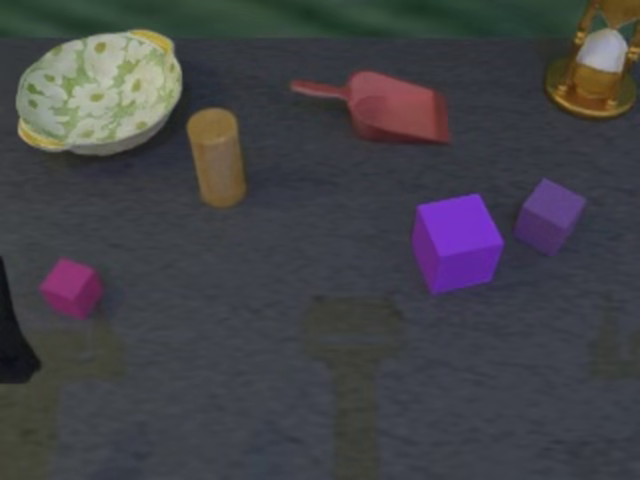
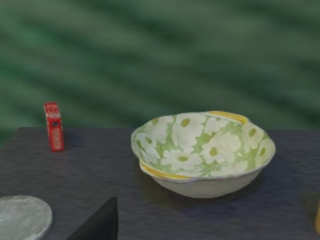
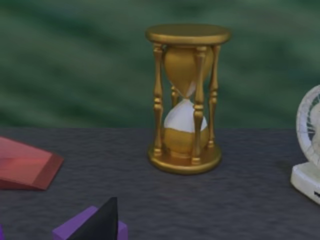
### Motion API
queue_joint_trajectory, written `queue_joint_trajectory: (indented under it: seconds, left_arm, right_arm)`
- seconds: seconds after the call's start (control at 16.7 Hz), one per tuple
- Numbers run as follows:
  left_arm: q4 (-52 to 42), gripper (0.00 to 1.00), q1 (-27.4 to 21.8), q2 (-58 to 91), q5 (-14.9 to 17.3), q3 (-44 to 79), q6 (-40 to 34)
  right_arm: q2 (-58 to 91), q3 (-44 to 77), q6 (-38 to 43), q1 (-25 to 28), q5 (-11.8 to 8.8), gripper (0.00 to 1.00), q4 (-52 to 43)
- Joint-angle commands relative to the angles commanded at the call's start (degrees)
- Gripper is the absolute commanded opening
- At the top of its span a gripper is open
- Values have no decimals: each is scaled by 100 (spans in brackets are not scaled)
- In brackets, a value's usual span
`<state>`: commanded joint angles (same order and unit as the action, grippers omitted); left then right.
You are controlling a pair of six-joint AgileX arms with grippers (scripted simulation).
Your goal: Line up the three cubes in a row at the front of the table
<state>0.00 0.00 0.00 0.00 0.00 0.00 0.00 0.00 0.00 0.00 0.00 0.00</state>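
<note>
Open table (image 1: 250,330) stretches across the front, offering free passage. Left gripper (image 1: 12,330) sits at the left edge; the magenta-pink cube (image 1: 71,287) lies just beside its jaws, unobstructed. Farther out, the amber cylinder (image 1: 216,157) and floral bowl (image 1: 98,92) block the rear-left; the dustpan (image 1: 385,105) and hourglass (image 1: 598,62) the rear-right.

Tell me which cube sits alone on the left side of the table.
The small magenta-pink cube. The bright violet cube and dull purple cube sit close together on the right.
</note>
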Motion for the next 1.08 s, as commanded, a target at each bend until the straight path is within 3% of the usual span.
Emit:
queue_joint_trajectory:
  seconds: [0.24,0.48,1.08]
  left_arm:
    - [-127,100,-16,174,8,173,34]
    - [-842,100,-74,1250,21,1159,230]
    - [-3958,100,-266,7020,-20,5047,1119]
  right_arm:
    - [0,0,0,0,0,100,0]
    - [0,0,0,0,0,100,0]
    - [0,0,0,0,0,100,0]
